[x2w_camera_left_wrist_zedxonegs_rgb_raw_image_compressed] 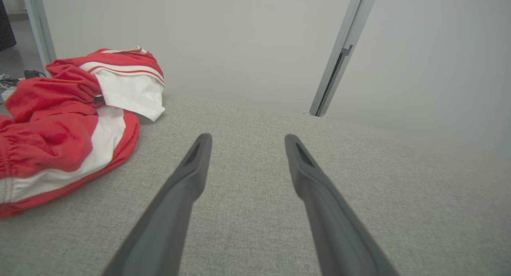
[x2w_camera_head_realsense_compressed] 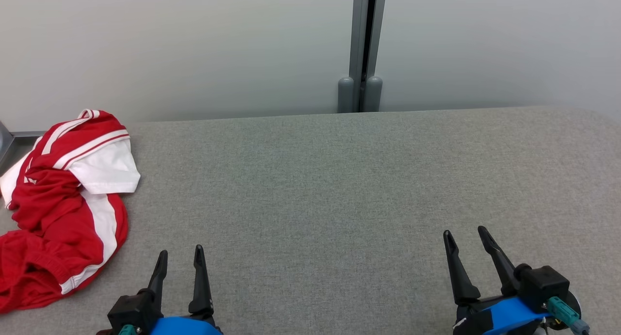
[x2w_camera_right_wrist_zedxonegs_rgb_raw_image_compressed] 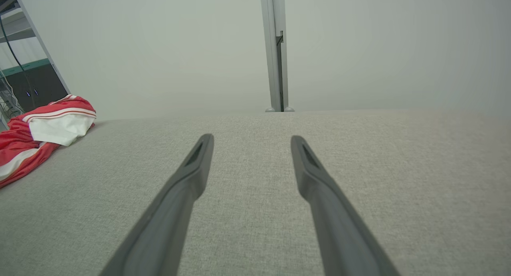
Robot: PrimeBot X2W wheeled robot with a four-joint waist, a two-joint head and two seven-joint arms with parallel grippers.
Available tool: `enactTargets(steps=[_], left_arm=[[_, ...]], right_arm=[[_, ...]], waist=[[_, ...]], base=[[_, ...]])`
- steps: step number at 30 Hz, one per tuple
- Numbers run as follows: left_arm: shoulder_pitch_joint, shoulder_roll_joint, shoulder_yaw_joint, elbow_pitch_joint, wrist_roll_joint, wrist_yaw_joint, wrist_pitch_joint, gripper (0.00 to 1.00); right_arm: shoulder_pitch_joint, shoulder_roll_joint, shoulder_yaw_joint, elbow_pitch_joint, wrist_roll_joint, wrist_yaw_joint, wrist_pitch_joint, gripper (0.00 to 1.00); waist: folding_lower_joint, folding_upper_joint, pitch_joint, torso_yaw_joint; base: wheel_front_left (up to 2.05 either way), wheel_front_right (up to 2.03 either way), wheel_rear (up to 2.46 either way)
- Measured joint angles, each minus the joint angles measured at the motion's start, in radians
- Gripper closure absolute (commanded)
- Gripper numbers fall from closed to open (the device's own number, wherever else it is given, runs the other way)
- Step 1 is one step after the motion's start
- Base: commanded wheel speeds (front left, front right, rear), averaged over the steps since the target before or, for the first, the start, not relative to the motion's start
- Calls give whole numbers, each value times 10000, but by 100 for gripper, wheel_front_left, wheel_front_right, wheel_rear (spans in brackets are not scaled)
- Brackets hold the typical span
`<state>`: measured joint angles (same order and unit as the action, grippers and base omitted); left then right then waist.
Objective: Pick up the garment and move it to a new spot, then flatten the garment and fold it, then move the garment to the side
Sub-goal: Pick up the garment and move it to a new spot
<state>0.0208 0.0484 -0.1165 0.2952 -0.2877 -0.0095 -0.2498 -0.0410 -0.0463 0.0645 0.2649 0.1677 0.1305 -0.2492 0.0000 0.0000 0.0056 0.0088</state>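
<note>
A crumpled red garment (x2w_camera_head_realsense_compressed: 58, 204) with white stripes and a white sleeve lies in a heap at the left edge of the grey fabric table (x2w_camera_head_realsense_compressed: 339, 189). The left wrist view has the garment (x2w_camera_left_wrist_zedxonegs_rgb_raw_image_compressed: 68, 128) at its left, and the right wrist view has the garment (x2w_camera_right_wrist_zedxonegs_rgb_raw_image_compressed: 36, 136) far off to its left. My left gripper (x2w_camera_head_realsense_compressed: 180, 251) stands open near the front edge, just right of the heap and apart from it, with nothing between its fingers. My right gripper (x2w_camera_head_realsense_compressed: 466, 232) is open over bare table at the front right, also holding nothing.
Pale wall panels stand right behind the table's far edge, with a grey metal post (x2w_camera_head_realsense_compressed: 361, 49) between them. A metal frame (x2w_camera_head_realsense_compressed: 14, 136) shows past the table's left end, behind the garment. Wide bare table lies between and beyond the grippers.
</note>
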Motion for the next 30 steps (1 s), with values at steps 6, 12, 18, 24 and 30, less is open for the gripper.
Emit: enactTargets(steps=[6, 12, 18, 24, 30], left_arm=[[0, 4, -33, 121, 157, 21, -111, 0], [0, 6, -29, 211, 148, 40, -119, 0], [-1, 6, -12, 276, 59, 46, -119, 0], [-2, 6, -13, 286, 44, 75, -119, 0], [-12, 6, -42, 288, 48, 92, -119, 0]], right_arm=[[0, -4, 15, 15, -360, 0, -113, 0], [-1, -6, 15, 65, -426, 0, -123, 0], [-4, -6, 0, 96, -424, 0, -125, 0], [-4, -8, -17, 98, -424, 0, -123, 0], [0, -8, -119, 86, -441, 0, -125, 0]], waist=[[0, 0, 16, 17], [0, 0, 39, 25], [0, 0, 46, 25], [0, 0, 50, 30], [0, 0, 66, 159]], base=[[0, 0, 0], [0, 0, 0], [0, 0, 0], [0, 0, 0], [0, 0, 0]])
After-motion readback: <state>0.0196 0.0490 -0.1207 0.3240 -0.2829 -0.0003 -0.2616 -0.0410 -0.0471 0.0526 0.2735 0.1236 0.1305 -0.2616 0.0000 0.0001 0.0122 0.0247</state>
